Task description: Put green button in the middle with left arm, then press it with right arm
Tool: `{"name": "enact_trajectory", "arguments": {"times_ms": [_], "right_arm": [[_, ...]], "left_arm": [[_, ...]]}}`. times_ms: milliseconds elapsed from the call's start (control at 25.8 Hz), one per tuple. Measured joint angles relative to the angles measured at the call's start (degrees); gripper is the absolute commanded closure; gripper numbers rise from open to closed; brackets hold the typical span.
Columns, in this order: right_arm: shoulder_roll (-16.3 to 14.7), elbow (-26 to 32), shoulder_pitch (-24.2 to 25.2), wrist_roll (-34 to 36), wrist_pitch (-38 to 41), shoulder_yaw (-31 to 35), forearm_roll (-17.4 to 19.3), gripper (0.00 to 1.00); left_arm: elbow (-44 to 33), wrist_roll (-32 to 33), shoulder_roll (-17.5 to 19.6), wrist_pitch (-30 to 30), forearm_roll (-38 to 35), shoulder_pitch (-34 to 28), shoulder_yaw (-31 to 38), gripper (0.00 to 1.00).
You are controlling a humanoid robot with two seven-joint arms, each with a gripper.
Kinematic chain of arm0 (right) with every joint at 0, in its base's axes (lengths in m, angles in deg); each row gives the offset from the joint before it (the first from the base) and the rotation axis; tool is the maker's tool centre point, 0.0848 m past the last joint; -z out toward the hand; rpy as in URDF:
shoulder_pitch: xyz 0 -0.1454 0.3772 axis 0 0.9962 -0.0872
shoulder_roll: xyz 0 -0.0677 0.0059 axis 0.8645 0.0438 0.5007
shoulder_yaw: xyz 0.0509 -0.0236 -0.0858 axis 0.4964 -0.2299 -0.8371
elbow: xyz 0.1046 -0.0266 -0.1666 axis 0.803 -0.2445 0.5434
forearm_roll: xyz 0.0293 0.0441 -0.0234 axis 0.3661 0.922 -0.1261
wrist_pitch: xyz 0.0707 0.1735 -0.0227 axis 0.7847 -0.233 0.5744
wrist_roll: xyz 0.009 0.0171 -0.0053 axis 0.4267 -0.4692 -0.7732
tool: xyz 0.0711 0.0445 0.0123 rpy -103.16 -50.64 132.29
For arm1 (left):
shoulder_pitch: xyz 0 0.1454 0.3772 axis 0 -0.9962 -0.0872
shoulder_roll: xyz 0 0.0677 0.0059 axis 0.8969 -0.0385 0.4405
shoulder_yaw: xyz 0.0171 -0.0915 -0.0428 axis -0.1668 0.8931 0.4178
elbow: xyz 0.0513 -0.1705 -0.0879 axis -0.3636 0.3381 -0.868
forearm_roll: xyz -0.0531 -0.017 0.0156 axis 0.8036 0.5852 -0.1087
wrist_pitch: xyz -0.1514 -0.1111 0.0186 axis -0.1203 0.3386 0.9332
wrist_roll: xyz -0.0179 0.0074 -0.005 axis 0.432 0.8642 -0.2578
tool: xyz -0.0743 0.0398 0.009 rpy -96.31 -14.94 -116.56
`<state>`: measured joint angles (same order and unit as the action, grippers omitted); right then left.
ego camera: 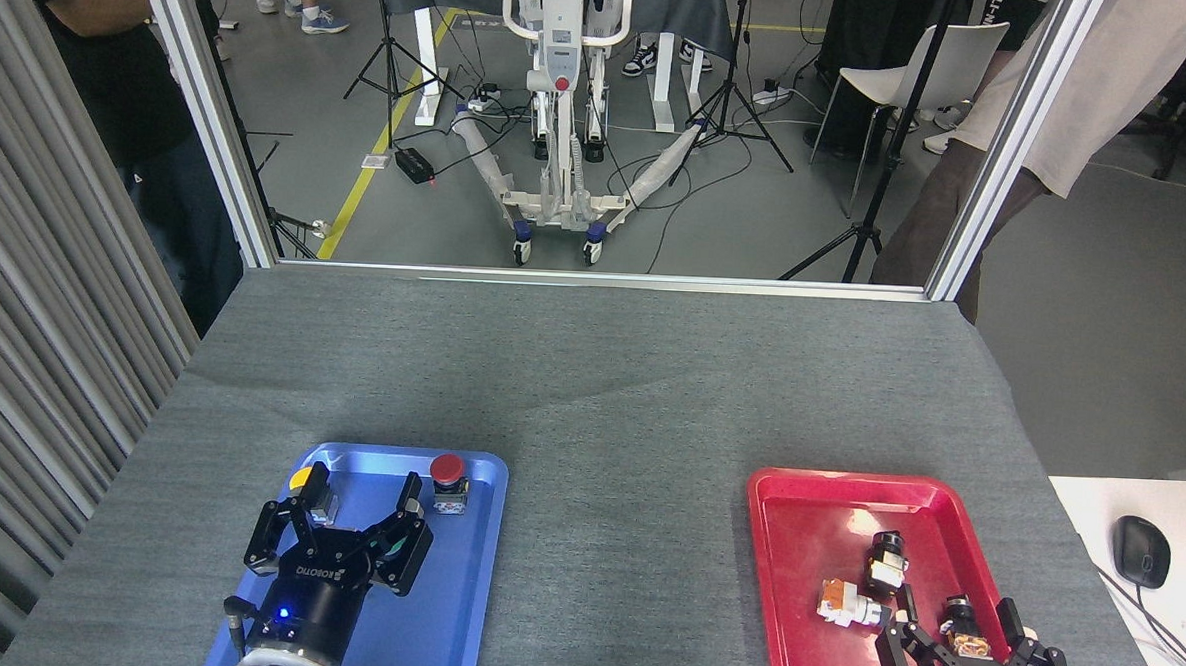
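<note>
Left gripper [361, 493]: your nearest tool, well above the blue tray [467, 588], fingers spread wide, holding nothing.
Green button [396, 543]: only a sliver of green cap shows behind the gripper's right finger, inside the tray; its body is hidden.
Yellow button [299, 479]: just beside the gripper's left fingertip; closing here could catch it instead.
Red button [446, 481]: near the right fingertip, easily knocked.
Right gripper [960, 629]: over the red tray [794, 542], fingers apart, empty, small parts directly beneath.
Middle [624, 535]: bare grey cloth between the trays, button not yet there.
Main risk: you probably cannot see the cap well, so a blind pinch may slip off or tip it.
</note>
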<state>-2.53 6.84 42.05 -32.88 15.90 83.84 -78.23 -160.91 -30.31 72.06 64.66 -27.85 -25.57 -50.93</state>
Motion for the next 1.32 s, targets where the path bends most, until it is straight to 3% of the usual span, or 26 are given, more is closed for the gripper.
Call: {"name": "enact_trajectory", "arguments": {"times_ms": [1315], "right_arm": [[0.0,-0.1,-0.1,0.0,0.0,0.1,0.0,0.00]], "left_arm": [[3.0,-0.5,1.1,2.6,0.3,-4.6,0.2,0.00]]}}
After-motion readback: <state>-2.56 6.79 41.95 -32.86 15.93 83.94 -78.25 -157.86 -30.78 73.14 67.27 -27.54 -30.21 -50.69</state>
